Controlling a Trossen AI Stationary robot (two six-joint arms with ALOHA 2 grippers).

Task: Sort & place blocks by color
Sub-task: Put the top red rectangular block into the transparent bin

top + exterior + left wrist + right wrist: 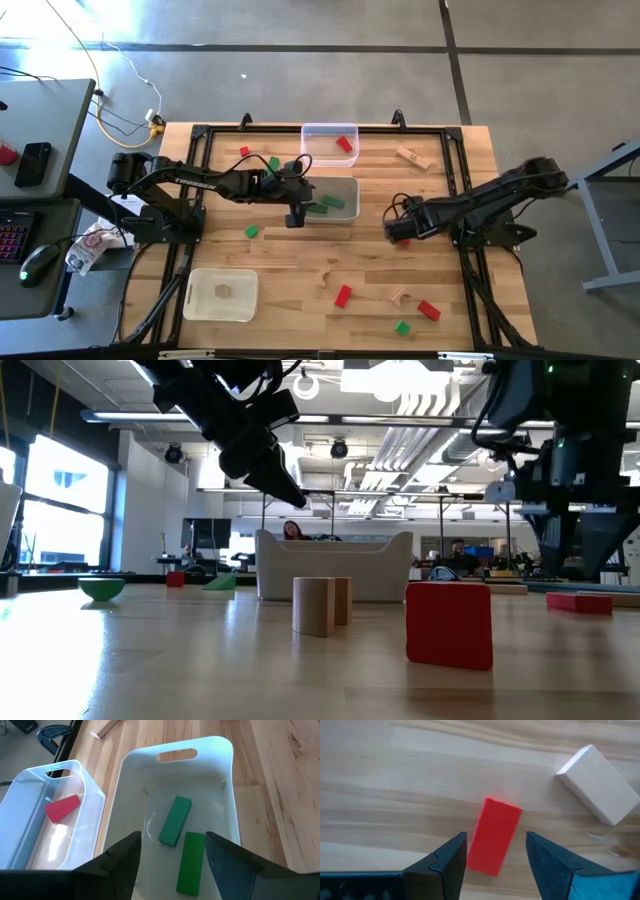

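Observation:
My right gripper points down, open, over a red block that lies flat on the table; its fingers stand on either side of the block's long sides. In the high view this gripper is right of the table's centre. A plain wood block lies close by. My left gripper hangs open above the white tray, where two green blocks lie flat on the floor. It touches nothing. My right gripper has one finger standing right beside the red block's long side, near the block's end. Whether it touches the block I cannot tell. The fingers come from above, across the block, which lies flat on the table.
A clear tray at the far edge holds a red block. A second white tray at the near left holds a wood block. Loose red, green and wood blocks lie scattered, several toward the near right.

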